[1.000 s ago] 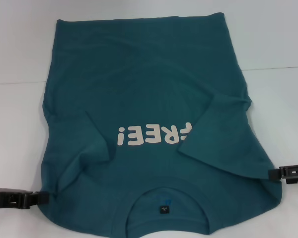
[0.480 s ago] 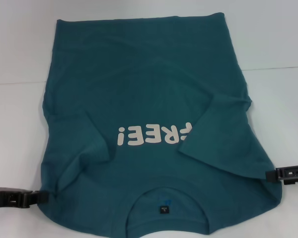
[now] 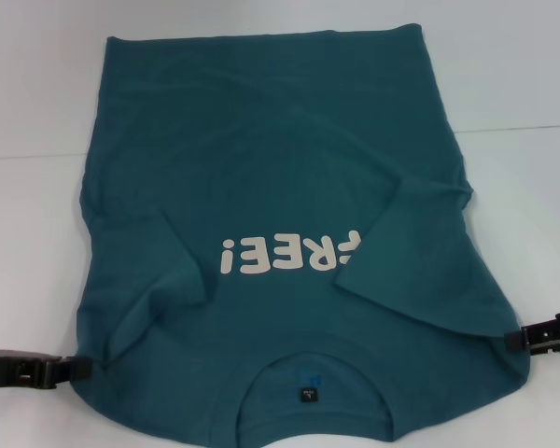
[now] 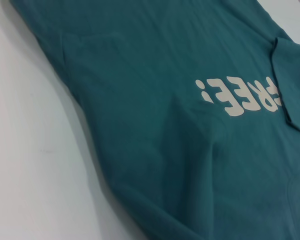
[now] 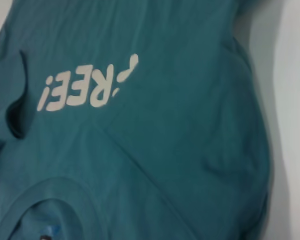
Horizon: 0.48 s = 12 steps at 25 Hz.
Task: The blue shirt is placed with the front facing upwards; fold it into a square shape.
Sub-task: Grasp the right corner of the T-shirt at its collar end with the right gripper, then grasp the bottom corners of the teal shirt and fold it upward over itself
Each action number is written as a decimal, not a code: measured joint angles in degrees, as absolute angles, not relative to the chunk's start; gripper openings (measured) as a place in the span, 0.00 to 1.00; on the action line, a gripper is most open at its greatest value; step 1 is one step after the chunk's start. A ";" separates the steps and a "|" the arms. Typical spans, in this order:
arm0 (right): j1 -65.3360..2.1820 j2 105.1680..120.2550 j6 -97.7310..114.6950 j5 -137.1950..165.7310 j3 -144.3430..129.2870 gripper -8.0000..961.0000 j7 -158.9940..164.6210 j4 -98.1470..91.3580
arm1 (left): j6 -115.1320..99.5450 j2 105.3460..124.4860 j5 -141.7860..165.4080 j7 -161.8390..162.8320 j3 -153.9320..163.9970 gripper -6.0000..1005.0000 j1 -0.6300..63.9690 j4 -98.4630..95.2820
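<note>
Head view: we note the right tool (image 3: 515, 341) has dropped lower beside the blue shirt (image 3: 280, 187); sleeves folded, grip state indeterminate.

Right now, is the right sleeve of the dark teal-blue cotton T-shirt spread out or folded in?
Folded in. On the dark teal-blue cotton T-shirt, the right sleeve lies over the chest and covers the start of the white lettering.

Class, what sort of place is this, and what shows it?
Probably a robot test bench: a plain white table, one blue shirt spread flat, and the left gripper and right gripper at its edges.
</note>
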<state>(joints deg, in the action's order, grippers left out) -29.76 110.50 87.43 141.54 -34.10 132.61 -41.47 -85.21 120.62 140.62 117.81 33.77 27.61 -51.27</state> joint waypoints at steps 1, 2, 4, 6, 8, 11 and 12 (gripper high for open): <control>-29.94 110.56 87.31 141.83 -34.10 0.57 132.83 -41.43 | -85.18 120.60 140.62 117.78 33.75 0.01 27.61 -51.26; -30.09 110.59 87.30 141.99 -34.10 0.55 132.93 -41.38 | -85.16 120.59 140.62 117.77 33.73 0.01 27.61 -51.25; -30.23 110.61 87.31 142.09 -34.08 0.50 132.97 -41.35 | -85.15 120.55 140.62 117.77 33.63 0.01 27.61 -51.24; -30.26 110.63 87.30 142.05 -33.93 0.45 132.98 -41.36 | -85.15 120.51 140.62 117.76 33.53 0.01 27.61 -51.23; -30.27 110.67 87.18 142.02 -33.93 0.41 133.01 -41.43 | -85.15 120.50 140.62 117.76 33.49 0.01 27.60 -51.24; -30.33 110.86 87.02 142.10 -34.10 0.34 133.06 -41.59 | -85.15 120.50 140.62 117.76 33.48 0.01 27.60 -51.24; -30.33 110.91 86.97 142.12 -34.09 0.29 133.07 -41.63 | -85.15 120.50 140.62 117.76 33.49 0.01 27.59 -51.24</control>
<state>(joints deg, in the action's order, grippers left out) -30.33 110.91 86.97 142.12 -34.09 133.07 -41.63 -85.15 120.50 140.62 117.76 33.49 27.59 -51.24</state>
